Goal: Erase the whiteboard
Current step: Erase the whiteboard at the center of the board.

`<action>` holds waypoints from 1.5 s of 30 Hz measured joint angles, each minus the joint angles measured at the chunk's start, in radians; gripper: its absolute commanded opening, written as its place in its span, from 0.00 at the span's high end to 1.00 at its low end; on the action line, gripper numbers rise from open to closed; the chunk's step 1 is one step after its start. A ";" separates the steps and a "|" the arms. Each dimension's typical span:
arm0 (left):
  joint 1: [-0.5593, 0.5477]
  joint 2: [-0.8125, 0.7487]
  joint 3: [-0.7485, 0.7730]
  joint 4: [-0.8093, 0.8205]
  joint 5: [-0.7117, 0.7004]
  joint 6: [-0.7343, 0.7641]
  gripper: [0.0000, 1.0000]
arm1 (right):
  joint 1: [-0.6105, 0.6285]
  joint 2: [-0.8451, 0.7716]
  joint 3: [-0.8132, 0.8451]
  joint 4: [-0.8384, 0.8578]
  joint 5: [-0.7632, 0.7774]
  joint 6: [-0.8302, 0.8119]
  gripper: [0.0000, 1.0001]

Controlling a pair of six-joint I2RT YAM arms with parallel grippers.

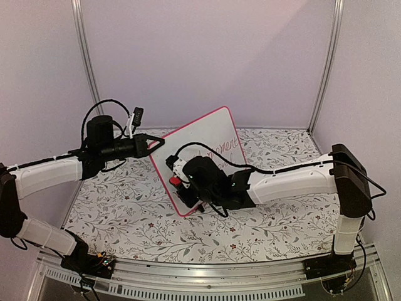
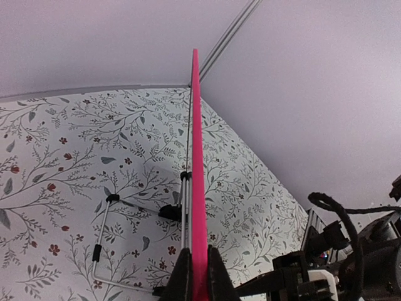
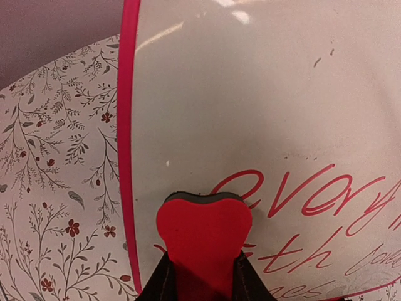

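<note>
The whiteboard (image 1: 207,141) stands tilted on the floral table, white with a pink-red frame and red handwriting (image 3: 313,194) on its face. My left gripper (image 1: 156,143) is shut on the board's upper left edge; in the left wrist view the frame (image 2: 197,175) runs edge-on between the fingers (image 2: 182,279). My right gripper (image 3: 203,276) is shut on a red heart-shaped eraser (image 3: 203,235), whose dark pad presses on the board's lower left part, beside the writing. From above, the eraser (image 1: 175,181) shows as a small red spot in front of the right wrist.
A wire stand with black feet (image 2: 113,198) props the board from behind. The floral tablecloth (image 1: 125,213) covers the table. Pale walls and metal corner posts (image 1: 326,69) enclose the back and sides. A black cable (image 1: 250,168) loops over the right arm.
</note>
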State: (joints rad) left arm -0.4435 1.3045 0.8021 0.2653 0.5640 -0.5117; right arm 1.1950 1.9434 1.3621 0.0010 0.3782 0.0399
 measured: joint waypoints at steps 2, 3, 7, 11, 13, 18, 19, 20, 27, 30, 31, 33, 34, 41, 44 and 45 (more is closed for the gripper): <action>0.001 -0.001 0.000 0.000 -0.005 0.002 1.00 | -0.002 0.006 0.015 -0.006 -0.003 -0.006 0.76; 0.002 -0.001 0.000 0.000 -0.006 0.002 1.00 | -0.004 0.008 0.025 -0.011 -0.006 -0.010 0.76; 0.002 -0.001 0.000 0.000 -0.008 0.002 1.00 | -0.011 0.010 0.061 -0.026 -0.019 -0.029 0.76; 0.002 -0.001 0.000 0.000 -0.008 0.001 1.00 | -0.024 0.010 0.101 -0.023 -0.023 -0.056 0.76; 0.002 -0.001 0.000 0.000 -0.008 -0.001 1.00 | -0.031 0.010 0.115 -0.021 -0.023 -0.066 0.76; 0.002 -0.001 0.000 -0.001 -0.009 -0.003 1.00 | -0.039 0.011 0.123 -0.015 -0.030 -0.078 0.76; 0.002 -0.001 0.000 -0.001 -0.009 -0.003 1.00 | -0.039 0.011 0.123 -0.015 -0.030 -0.078 0.76; 0.002 -0.001 0.000 -0.001 -0.009 -0.003 1.00 | -0.039 0.011 0.121 -0.012 -0.031 -0.078 0.76; 0.002 -0.001 0.000 -0.002 -0.012 -0.003 1.00 | -0.040 0.003 0.023 0.084 -0.041 -0.044 0.76; 0.002 -0.001 0.000 -0.002 -0.012 -0.003 1.00 | -0.040 -0.005 -0.017 0.105 -0.045 -0.023 0.76; 0.002 -0.001 0.000 -0.002 -0.012 -0.003 1.00 | -0.040 -0.007 -0.027 0.109 -0.047 -0.017 0.76; 0.002 -0.001 0.000 -0.002 -0.012 -0.003 1.00 | -0.040 -0.011 -0.044 0.117 -0.048 -0.008 0.76; 0.002 -0.001 0.000 -0.002 -0.012 -0.003 1.00 | -0.040 -0.011 -0.051 0.120 -0.049 -0.003 0.76; 0.002 -0.001 0.000 -0.002 -0.011 -0.002 1.00 | -0.040 -0.020 -0.101 0.128 -0.052 0.026 0.76; 0.002 -0.001 0.000 -0.002 -0.011 -0.002 1.00 | -0.040 -0.022 -0.113 0.129 -0.053 0.032 0.76; 0.002 -0.001 0.000 -0.002 -0.010 -0.002 1.00 | -0.040 -0.023 -0.114 0.128 -0.053 0.035 0.76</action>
State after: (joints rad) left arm -0.4419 1.3033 0.8021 0.2638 0.5537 -0.5133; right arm 1.1553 1.9202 1.2480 0.1291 0.3256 0.0746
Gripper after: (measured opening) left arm 0.022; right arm 0.242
